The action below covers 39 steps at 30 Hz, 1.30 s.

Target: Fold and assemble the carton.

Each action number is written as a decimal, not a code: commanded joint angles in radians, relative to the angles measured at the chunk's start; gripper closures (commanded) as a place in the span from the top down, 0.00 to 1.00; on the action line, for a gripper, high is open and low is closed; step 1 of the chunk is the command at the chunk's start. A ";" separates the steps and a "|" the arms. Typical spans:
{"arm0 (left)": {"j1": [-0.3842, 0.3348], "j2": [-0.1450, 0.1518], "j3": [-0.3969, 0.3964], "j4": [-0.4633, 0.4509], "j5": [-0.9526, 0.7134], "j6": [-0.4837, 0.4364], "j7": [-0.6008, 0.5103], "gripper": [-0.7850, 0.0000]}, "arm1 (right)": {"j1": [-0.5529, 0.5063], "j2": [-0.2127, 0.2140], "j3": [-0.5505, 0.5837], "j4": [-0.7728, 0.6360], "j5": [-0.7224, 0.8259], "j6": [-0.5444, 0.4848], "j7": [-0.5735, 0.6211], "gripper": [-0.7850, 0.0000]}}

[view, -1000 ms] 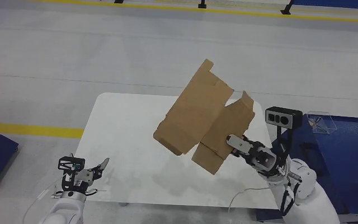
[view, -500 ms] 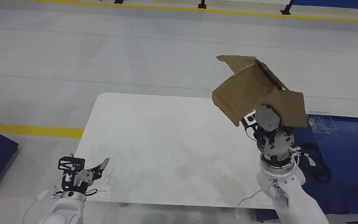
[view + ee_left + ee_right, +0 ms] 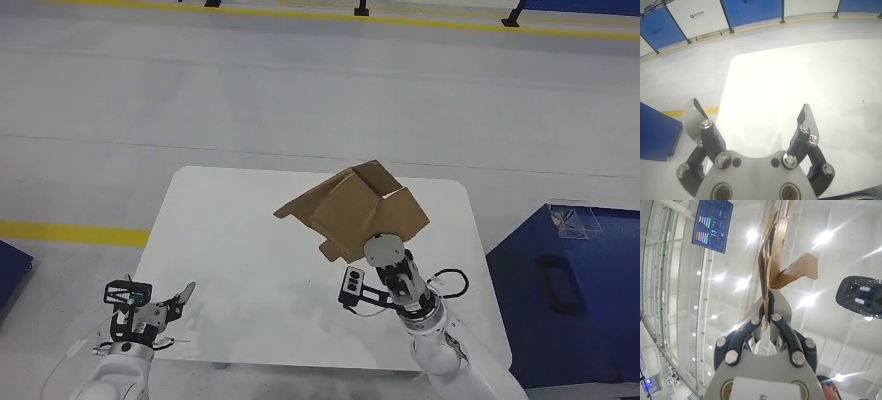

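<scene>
Swung back in from beyond the table's edge, the carton [image 3: 352, 205] now hangs over the table [image 3: 230, 250] again. Half a sec ago it was held high and off to the side, and the right arm has since come in beneath it. The left claw [image 3: 750, 103] has not budged.

The right claw [image 3: 767, 298] is clamped on one edge of the carton. The board is still folded flat, pinched between both fingers and rising straight out ahead of the tips. One flap [image 3: 802, 266] splays away from the stack, well past the grip. The left claw is spread wide with nothing between its fingers, bare table ahead of and below it, and the carton well apart from it.

Judged step: presenting the flat carton for opening, so the task is barely begun. To do it well:

- Keep the pinch firm and near the edge. The board is light and floppy, and a fast swing will likely make it whip or slip.
- Bring it lower and closer to the left claw, w/ a free panel facing that claw's gap.
- Have the left claw take the opposite layer only — not both — then ease the two apart to square the tube.
</scene>
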 commanded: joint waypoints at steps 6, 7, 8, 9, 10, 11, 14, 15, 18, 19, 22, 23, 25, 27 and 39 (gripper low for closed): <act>0.000 0.000 0.000 0.000 0.000 0.000 0.000 1.00 | 0.026 0.004 0.195 -0.086 -0.419 -0.264 0.199 0.00; 0.000 0.000 0.000 0.000 0.000 0.000 0.000 1.00 | 0.032 0.008 0.241 -0.100 -0.508 -0.318 0.229 0.00; 0.000 0.000 0.000 0.000 0.000 0.000 0.000 1.00 | 0.034 0.011 0.283 -0.115 -0.593 -0.368 0.263 0.00; 0.000 0.000 0.000 0.000 0.000 0.000 0.000 1.00 | 0.037 0.015 0.324 -0.128 -0.677 -0.418 0.297 0.00; 0.000 0.000 0.000 0.000 0.000 0.000 0.000 1.00 | 0.043 0.020 0.373 -0.141 -0.797 -0.487 0.340 0.00; 0.000 0.000 0.000 0.000 0.000 0.000 0.000 1.00 | 0.043 0.024 0.410 -0.144 -0.910 -0.547 0.384 0.00; 0.000 0.000 0.000 0.000 0.000 0.000 0.000 1.00 | 0.032 0.030 0.482 -0.153 -1.068 -0.666 0.473 0.00; 0.000 0.000 0.000 0.000 0.000 0.000 0.000 1.00 | 0.031 0.032 0.504 -0.149 -1.127 -0.699 0.494 0.00; 0.000 0.000 0.000 0.000 0.000 0.000 0.000 1.00 | 0.019 0.035 0.530 -0.131 -1.226 -0.773 0.549 0.00; 0.000 0.000 0.000 0.000 0.000 0.000 0.000 1.00 | 0.012 0.035 0.528 -0.120 -1.260 -0.793 0.567 0.00; 0.000 0.000 0.000 0.000 0.000 0.000 0.000 1.00 | -0.010 0.034 0.499 -0.081 -1.391 -0.868 0.610 0.00; 0.000 0.000 0.000 0.000 0.000 0.000 0.000 1.00 | -0.016 0.033 0.485 -0.064 -1.416 -0.889 0.619 0.00; 0.000 0.000 0.000 0.000 0.000 0.000 0.000 1.00 | -0.026 0.031 0.455 -0.026 -1.480 -0.923 0.634 0.00; 0.000 0.000 0.000 0.000 0.000 0.000 0.000 1.00 | -0.031 0.029 0.428 0.013 -1.542 -0.960 0.643 0.00; 0.000 0.000 0.000 0.000 0.000 0.000 0.000 1.00 | -0.012 0.023 0.349 0.142 -1.735 -1.052 0.604 0.00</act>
